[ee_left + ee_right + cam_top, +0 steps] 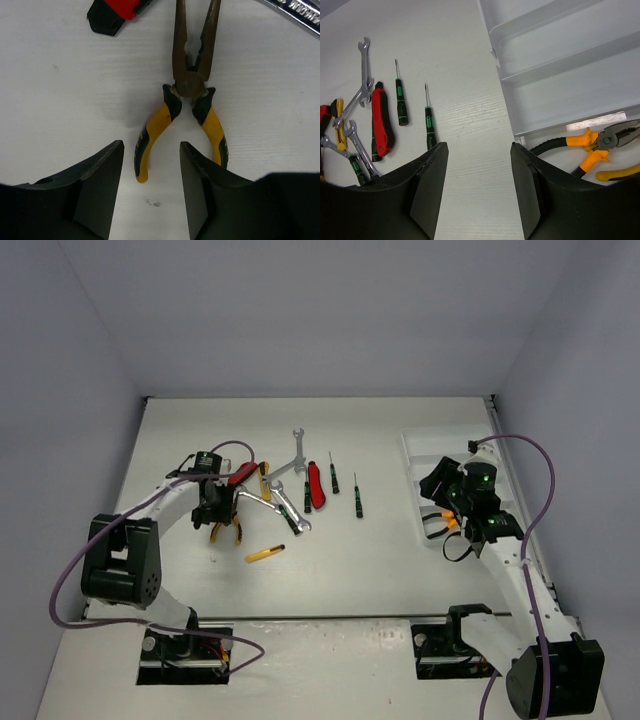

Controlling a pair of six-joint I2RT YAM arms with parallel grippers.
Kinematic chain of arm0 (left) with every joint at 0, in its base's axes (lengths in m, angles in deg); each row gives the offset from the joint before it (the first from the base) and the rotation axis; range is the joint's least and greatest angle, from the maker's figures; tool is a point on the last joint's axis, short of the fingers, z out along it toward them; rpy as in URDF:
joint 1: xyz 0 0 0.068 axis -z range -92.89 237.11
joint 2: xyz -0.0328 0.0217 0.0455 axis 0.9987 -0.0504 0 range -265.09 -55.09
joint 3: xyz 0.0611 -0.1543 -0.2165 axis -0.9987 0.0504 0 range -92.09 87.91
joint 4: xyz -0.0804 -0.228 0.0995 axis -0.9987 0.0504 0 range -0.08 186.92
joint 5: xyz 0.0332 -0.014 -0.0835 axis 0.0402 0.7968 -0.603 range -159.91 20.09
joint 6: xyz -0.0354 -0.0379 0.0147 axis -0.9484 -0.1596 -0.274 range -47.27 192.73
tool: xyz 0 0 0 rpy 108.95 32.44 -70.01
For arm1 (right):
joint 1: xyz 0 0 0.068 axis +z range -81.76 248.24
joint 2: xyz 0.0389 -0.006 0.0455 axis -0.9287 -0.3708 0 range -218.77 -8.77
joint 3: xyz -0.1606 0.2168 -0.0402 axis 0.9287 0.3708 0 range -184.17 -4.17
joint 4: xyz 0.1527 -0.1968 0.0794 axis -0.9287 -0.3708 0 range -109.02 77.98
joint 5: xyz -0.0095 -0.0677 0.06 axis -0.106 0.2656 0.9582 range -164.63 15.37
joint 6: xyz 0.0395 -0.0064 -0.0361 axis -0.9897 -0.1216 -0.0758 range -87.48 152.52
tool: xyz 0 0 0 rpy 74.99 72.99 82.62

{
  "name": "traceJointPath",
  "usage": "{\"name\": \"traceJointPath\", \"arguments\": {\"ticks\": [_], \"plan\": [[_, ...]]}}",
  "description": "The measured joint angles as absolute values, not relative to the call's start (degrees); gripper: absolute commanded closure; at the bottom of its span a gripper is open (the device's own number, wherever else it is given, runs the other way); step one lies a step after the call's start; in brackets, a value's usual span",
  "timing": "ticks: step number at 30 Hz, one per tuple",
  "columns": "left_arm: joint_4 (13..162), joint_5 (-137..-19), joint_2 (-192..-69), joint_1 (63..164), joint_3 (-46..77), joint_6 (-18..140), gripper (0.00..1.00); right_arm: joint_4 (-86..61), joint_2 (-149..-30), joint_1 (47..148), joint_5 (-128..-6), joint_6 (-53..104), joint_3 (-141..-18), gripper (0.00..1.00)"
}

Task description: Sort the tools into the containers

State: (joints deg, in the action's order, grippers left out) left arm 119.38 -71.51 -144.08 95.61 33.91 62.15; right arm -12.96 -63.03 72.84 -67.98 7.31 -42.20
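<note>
Two arms shared the table (60, 100), and the left was far nearer the yellow-handled pliers (190, 87), which lay flat on its left side. Their long axis ran near to far, nose pointing away and handles splayed toward the left gripper (150, 150). Its fingers stood apart, unclenched, with the left handle's tip showing in the gap and no contact visible. The right gripper (479, 150), likewise parted and empty, hovered at the tray (545, 69) on the right, beside orange-handled pliers (592, 145) lying inside it.
</note>
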Motion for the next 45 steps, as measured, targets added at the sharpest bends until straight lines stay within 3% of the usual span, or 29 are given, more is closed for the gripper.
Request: {"name": "traceJointPath", "arguments": {"ticks": [5, 20, 27, 37, 45], "plan": [[119.25, -72.84, -150.29, 93.76, 31.02, 63.25, 0.57, -12.34, -63.11, 73.14, -66.54, 7.80, -41.72, 0.49], [120.24, -76.25, -150.46, 96.98, 30.10, 61.51, 1.00, -11.81, -65.56, 74.51, -64.17, 8.65, -41.52, 0.51], [121.41, -76.82, -140.69, 100.69, 30.83, 58.25, 1.00, -11.56, -65.88, 79.66, -61.65, 9.41, -41.71, 0.52], [120.48, -71.94, -122.03, 116.62, 30.83, 56.10, 1.00, -10.90, -72.41, 103.33, -62.52, 12.64, -51.46, 0.52], [117.69, -66.40, -114.30, 125.82, 31.50, 56.25, 1.00, -8.91, -78.10, 112.64, -63.66, 11.71, -59.29, 0.53]]}}
